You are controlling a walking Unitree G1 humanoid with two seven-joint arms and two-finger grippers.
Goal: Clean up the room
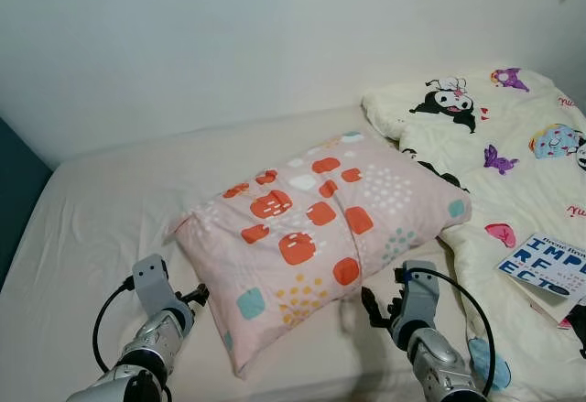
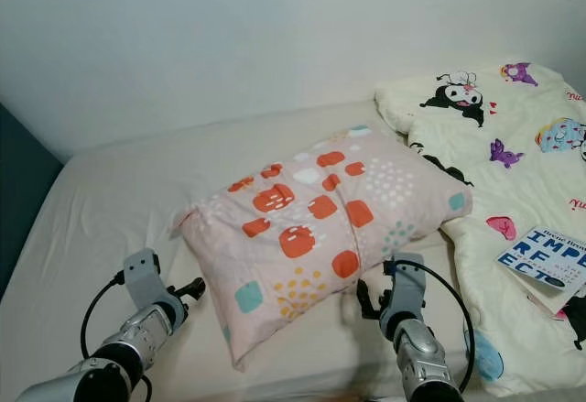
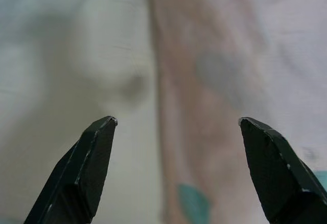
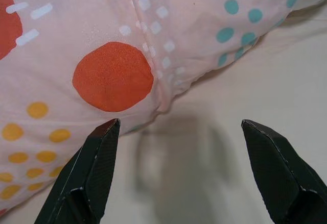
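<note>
A pink pillow (image 1: 320,228) with orange, teal and white patches lies askew in the middle of the bed. My left gripper (image 1: 198,296) sits open just off the pillow's near left edge, and the left wrist view looks along the pillow's blurred pink side (image 3: 204,106) between the spread fingers. Close to the pillow's near right edge my right gripper (image 1: 370,309) is open too. In the right wrist view the pillow's underside with an orange dot (image 4: 113,76) lies just ahead of the fingers (image 4: 92,173). Neither gripper holds anything.
The bed's cream sheet (image 1: 119,201) stretches left toward a dark blue edge (image 1: 14,201). A cream cartoon-print blanket (image 1: 513,146) is bunched on the right, with a white and blue book (image 1: 548,267) lying on it. A white wall (image 1: 229,36) stands behind.
</note>
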